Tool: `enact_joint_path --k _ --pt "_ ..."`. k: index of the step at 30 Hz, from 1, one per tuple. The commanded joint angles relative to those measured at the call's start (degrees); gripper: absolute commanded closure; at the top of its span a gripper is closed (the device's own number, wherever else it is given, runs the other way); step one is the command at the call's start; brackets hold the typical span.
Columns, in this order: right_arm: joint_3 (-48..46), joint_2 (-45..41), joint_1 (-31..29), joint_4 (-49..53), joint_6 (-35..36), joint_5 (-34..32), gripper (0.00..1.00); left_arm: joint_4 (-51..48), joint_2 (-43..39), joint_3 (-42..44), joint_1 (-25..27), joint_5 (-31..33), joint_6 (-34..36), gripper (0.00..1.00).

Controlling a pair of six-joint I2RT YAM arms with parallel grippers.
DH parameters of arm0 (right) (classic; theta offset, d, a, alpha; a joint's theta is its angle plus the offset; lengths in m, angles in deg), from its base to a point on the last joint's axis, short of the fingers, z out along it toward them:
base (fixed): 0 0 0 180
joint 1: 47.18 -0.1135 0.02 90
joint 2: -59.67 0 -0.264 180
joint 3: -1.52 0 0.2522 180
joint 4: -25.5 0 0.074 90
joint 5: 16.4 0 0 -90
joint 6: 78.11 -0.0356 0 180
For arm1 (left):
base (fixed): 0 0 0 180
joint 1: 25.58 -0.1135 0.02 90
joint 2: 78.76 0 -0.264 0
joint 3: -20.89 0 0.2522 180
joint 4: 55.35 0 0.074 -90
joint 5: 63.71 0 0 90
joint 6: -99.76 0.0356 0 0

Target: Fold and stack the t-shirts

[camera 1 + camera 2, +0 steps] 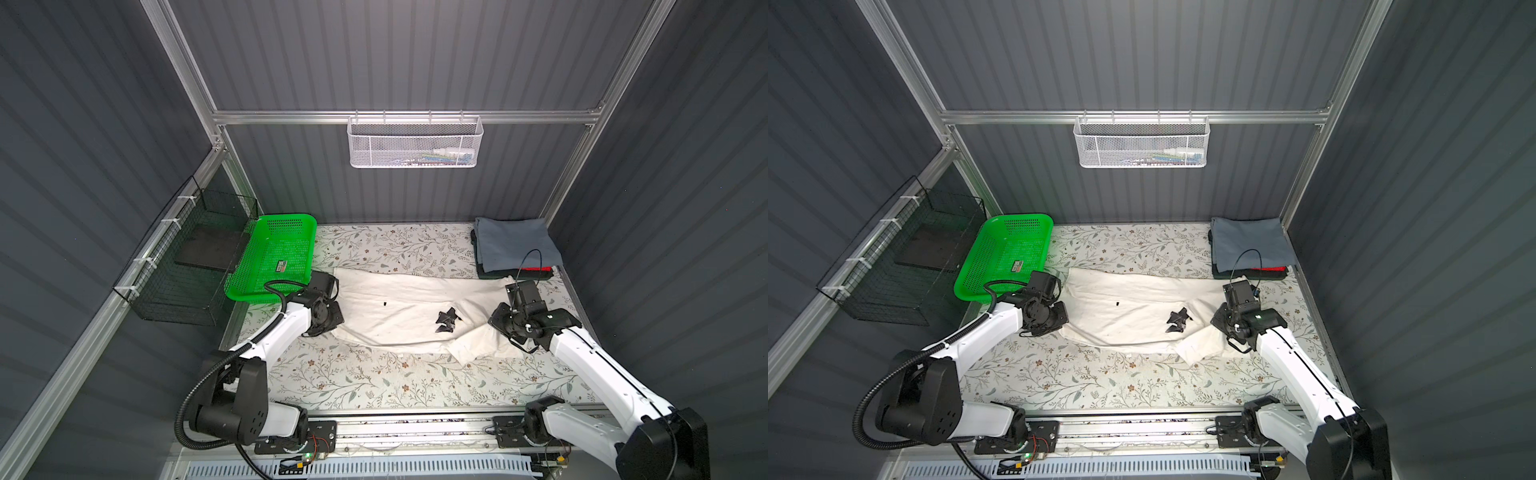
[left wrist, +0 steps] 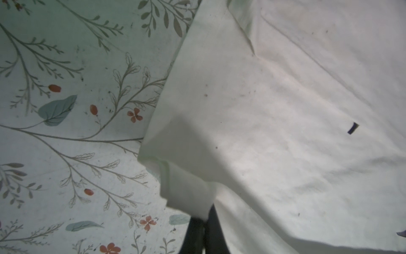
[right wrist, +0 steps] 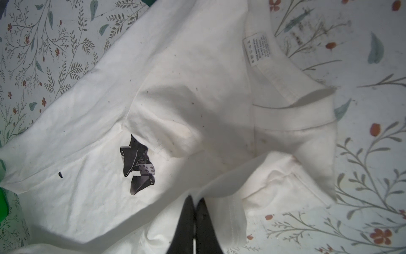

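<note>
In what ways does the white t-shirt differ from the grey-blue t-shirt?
The white t-shirt lies loose, creased and printed; the grey-blue t-shirt is folded and plain. The white one lies mid-table; the grey-blue one tops a stack in the far right corner. Both are cloth.

Four t-shirts are counted: one white t-shirt (image 1: 390, 307) and a folded stack (image 1: 513, 245) of three. One green basket (image 1: 249, 266), one white basket (image 1: 415, 145) and one black basket (image 1: 174, 295) are seen.

Bright even overhead light; soft shadows; mild blur

Dark ribbed walls (image 1: 395, 54), aluminium frame (image 1: 374, 117)
</note>
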Motion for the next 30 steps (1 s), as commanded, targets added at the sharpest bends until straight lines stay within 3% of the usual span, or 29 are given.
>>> enact_joint_path --k 1,30 --pt "0.61 0.86 1.22 -2.06 1.03 2.69 1.0 -1.4 1.05 -2.42 -0.21 0.27 1.26 1.0" --pt "1.68 6.33 3.62 -4.32 1.99 4.02 1.0 1.93 7.59 -3.57 -1.09 -0.72 2.58 1.0"
